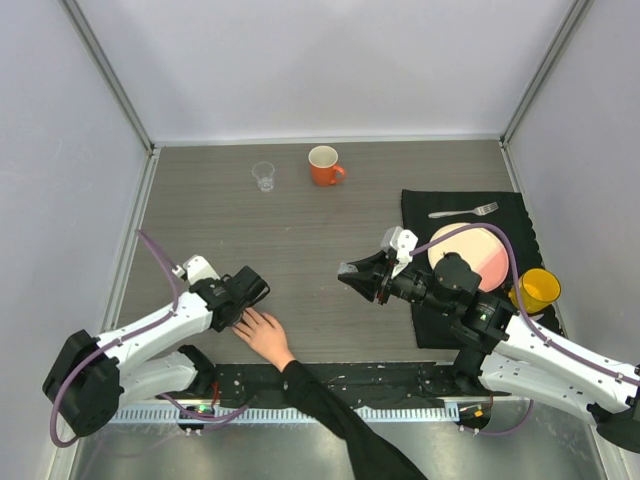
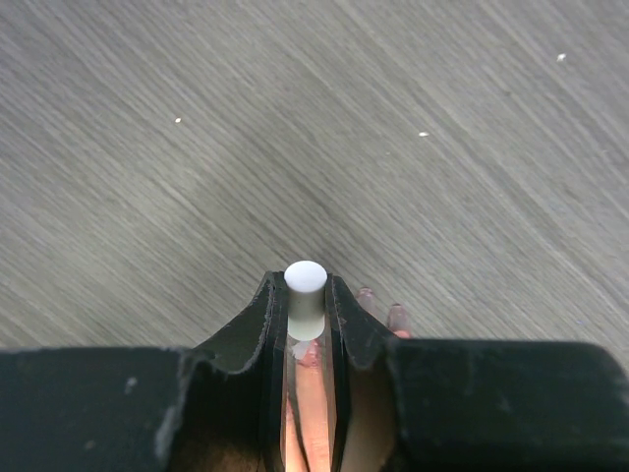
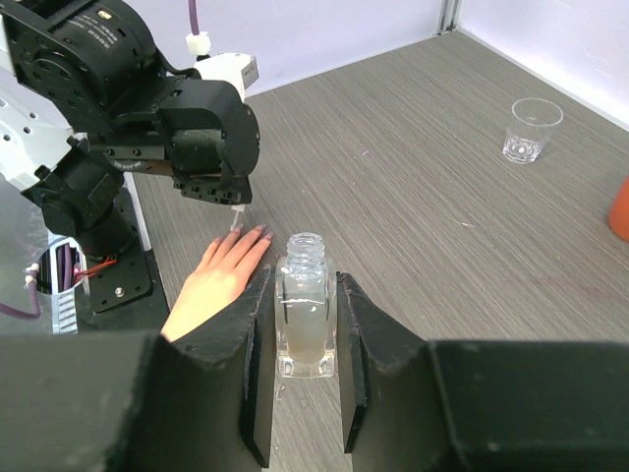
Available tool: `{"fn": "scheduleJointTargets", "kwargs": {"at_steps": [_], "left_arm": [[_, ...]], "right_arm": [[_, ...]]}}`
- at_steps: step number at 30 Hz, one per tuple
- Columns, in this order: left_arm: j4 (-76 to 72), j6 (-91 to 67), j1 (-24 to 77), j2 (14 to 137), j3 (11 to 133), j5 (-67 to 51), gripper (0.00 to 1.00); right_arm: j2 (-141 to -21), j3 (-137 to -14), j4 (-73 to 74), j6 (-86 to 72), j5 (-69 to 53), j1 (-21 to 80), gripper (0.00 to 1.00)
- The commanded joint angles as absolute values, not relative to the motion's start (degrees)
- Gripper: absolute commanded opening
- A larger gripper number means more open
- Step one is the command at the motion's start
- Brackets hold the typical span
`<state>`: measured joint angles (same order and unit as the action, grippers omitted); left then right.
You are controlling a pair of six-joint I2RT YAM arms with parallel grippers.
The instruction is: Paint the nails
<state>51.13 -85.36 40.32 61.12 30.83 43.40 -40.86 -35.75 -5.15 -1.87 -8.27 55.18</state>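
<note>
walls [image 1: 320,60]: pale grey (plain) | corner posts [image 1: 110,75]: metal | table [image 1: 300,240]: grey wood-grain — evenly lit

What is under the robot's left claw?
A person's hand lies flat on the table, its fingertips under the left gripper, which pinches a white cap. In the left wrist view two pink fingertips peek out at the right and more of the fingers shows below the cap; the gripper covers the rest of the hand.

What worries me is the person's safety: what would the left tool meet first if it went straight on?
Probably the hand's fingertips, right under the left tool; the gap is unclear.
</note>
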Motion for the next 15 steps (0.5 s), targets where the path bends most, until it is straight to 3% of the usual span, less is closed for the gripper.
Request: {"fn": "scheduleJointTargets", "kwargs": {"at_steps": [1, 11, 15], "left_arm": [[47.9, -83.6, 40.0, 59.7, 31.6, 44.1, 0.00], [46.1, -83.2, 40.0, 62.8, 32.2, 44.6, 0.00], [53.0, -86.0, 40.0, 61.4, 34.3, 47.3, 0.00]], "right_arm": [[-40.4, -36.1, -9.0, -2.4, -9.1, 55.2, 0.01], [-40.3, -36.4, -8.6, -2.5, -9.0, 55.2, 0.01], [-40.3, -36.5, -8.5, -2.4, -8.9, 55.2, 0.01]]}}
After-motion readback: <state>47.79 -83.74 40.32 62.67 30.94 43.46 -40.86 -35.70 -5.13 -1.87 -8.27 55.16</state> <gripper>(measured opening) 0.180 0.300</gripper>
